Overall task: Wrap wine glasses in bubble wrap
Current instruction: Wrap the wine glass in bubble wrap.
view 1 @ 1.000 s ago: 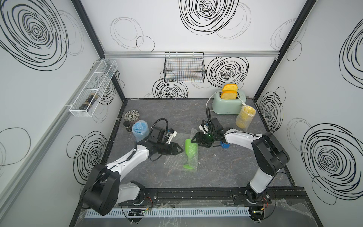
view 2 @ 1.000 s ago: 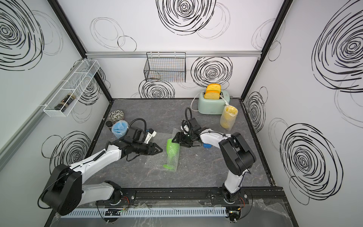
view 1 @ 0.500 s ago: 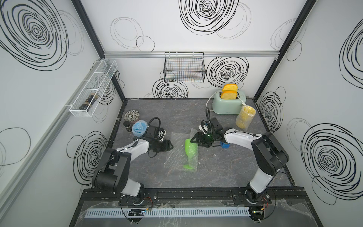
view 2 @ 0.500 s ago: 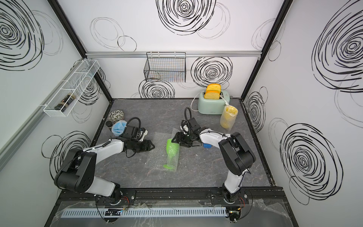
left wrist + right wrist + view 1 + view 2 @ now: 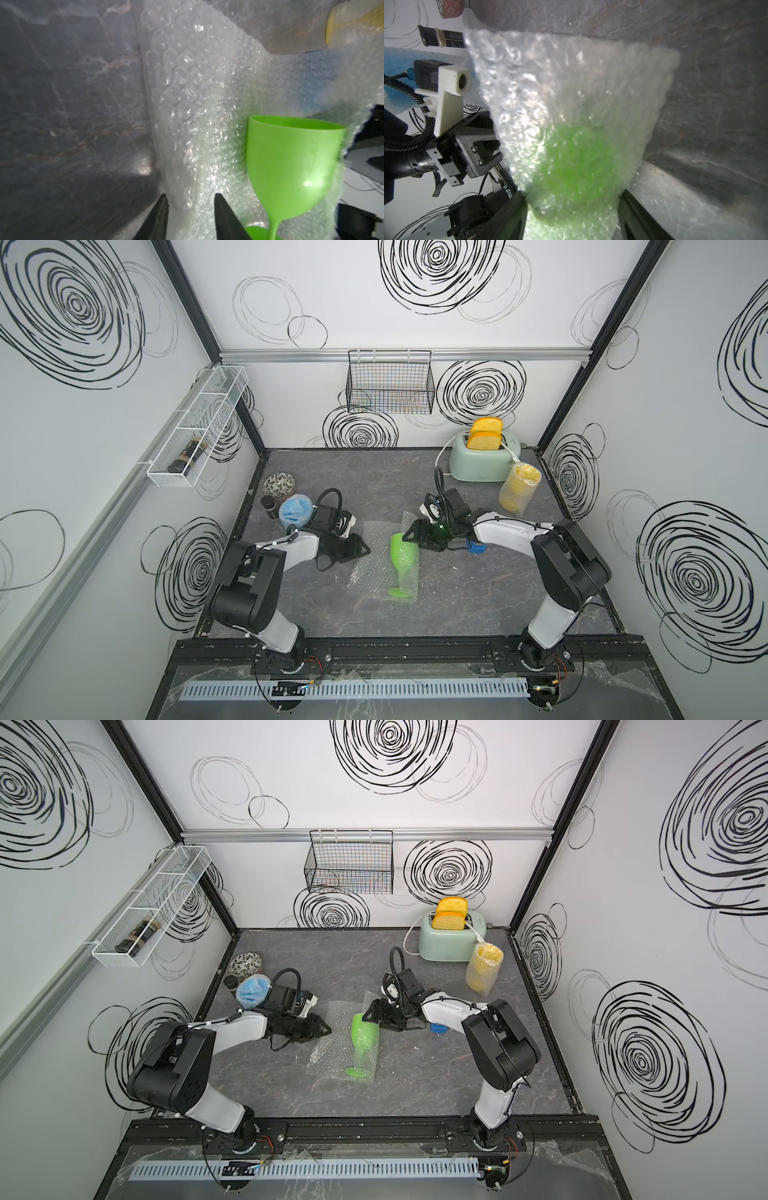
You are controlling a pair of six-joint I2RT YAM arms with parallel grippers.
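Two grips make this fold. Left of the green goblet [image 5: 403,558], the left jaws stand open astride the bubble wrap [image 5: 374,543] edge; they should pinch well before pulling. The goblet lies on this sheet; at its bowl the right jaws clamp it through wrap.

Enclosure: white walls [image 5: 374,302] printed with black scribbled rings; black corner posts [image 5: 587,364]; aluminium rail [image 5: 498,354] across the back wall. Fittings: black wire basket [image 5: 390,383] hung from the rail; white wire shelf [image 5: 199,427] on the left wall, holding a dark bottle [image 5: 187,454]. Desk [image 5: 457,605]: dark grey marbled top, evenly lit. Front: white slotted cable duct [image 5: 374,689].
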